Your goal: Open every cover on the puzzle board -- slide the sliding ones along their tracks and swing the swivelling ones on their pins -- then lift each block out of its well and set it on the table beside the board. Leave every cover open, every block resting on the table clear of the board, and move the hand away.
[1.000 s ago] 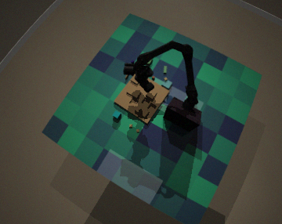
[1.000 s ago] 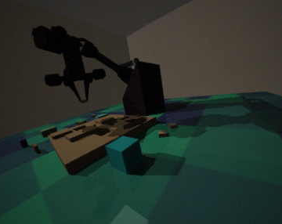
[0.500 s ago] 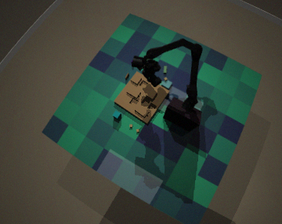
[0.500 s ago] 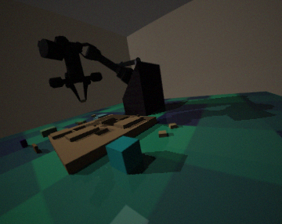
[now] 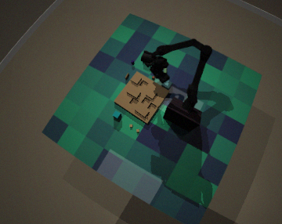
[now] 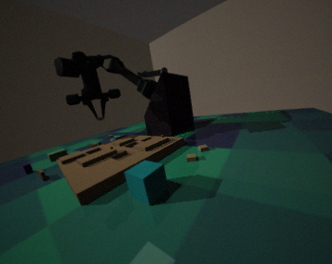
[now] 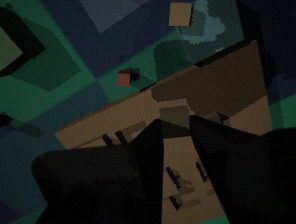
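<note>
My gripper [image 5: 167, 83] [image 6: 100, 118] [image 7: 174, 123] is shut on a small tan block [image 7: 175, 122], high above the puzzle board [image 5: 123, 98] [image 6: 80, 177] [image 7: 100, 122], towards its edge in the wrist view. The tan board shows dark slots and recesses. Its covers are the same colour, so I cannot tell how each one stands. On the table beside the board lie a teal cube [image 5: 117, 115] [image 6: 145, 181], two small tan blocks [image 5: 131, 126] [image 6: 192, 158], a red-orange block [image 7: 124, 78] [image 5: 153, 77] and a yellowish block [image 7: 180, 14].
A brown-orange block [image 5: 127, 76] [image 6: 42, 174], a dark purple piece [image 5: 132, 63] [image 6: 28, 169] and a pale green block [image 5: 164, 70] also lie off the board. The arm's dark base [image 5: 182, 113] [image 6: 171, 103] stands close to one side of the board.
</note>
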`<state>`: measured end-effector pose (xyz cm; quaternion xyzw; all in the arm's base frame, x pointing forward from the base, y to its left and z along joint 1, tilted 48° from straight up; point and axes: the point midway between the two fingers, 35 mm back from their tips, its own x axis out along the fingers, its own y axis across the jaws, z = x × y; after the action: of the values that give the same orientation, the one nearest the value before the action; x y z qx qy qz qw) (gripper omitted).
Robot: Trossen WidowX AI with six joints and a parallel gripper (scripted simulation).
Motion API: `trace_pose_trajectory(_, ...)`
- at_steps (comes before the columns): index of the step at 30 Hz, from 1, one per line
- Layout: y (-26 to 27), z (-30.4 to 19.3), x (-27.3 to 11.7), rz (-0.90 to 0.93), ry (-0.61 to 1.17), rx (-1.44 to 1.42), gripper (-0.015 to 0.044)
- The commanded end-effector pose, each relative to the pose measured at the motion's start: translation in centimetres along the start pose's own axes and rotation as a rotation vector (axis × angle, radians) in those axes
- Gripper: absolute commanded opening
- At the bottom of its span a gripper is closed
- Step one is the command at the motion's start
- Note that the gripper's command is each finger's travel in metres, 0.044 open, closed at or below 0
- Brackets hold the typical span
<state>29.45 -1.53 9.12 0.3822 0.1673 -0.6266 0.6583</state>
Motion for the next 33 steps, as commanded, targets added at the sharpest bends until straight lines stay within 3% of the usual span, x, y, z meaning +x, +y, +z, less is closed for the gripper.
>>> trace_pose_trajectory(1, -0.4, 1.5, 0.0, 0.005, -0.004, -0.001, 0.008)
trace_pose_trajectory(33, -6.2, 10.3, 0.9, 0.011, -0.044, 0.0, 0.008)
